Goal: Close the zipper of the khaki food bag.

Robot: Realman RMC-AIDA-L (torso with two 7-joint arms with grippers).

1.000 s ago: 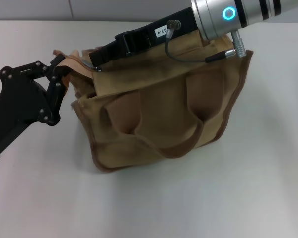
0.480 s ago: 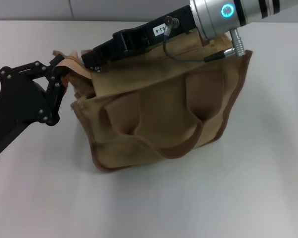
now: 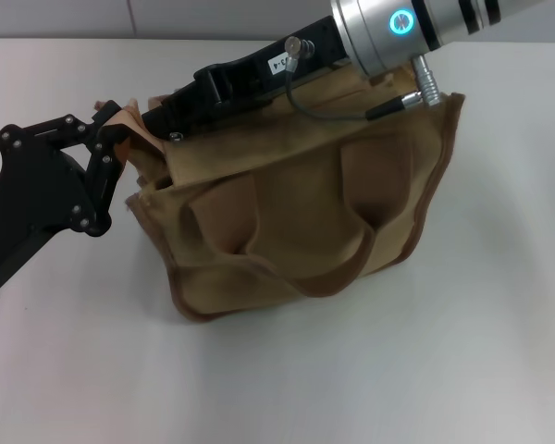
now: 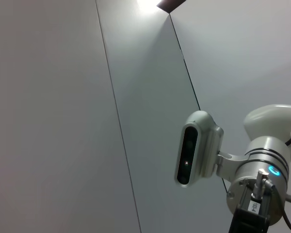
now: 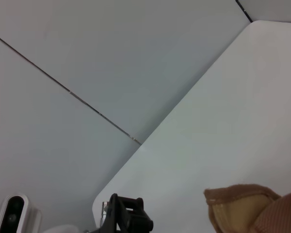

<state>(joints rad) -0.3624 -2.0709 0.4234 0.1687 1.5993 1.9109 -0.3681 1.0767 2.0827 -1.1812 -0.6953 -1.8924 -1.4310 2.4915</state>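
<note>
Two wrist views give little: left wrist view shows wall panels & the right arm's silver wrist w/ its camera pod; right wrist view shows white counter (image 5: 223, 126) and a bit of brown-trimmed canvas. Head view alone shows the khaki food bag (image 3: 296, 213), boxy, soft canvas, looped handles, mid-counter toward far edge. Right gripper (image 3: 162, 118) lies along bag's top at its left end; can't tell its finger state, zipper hidden beneath. Left gripper (image 3: 111, 129) is clamped on bag's left top flap.
</note>
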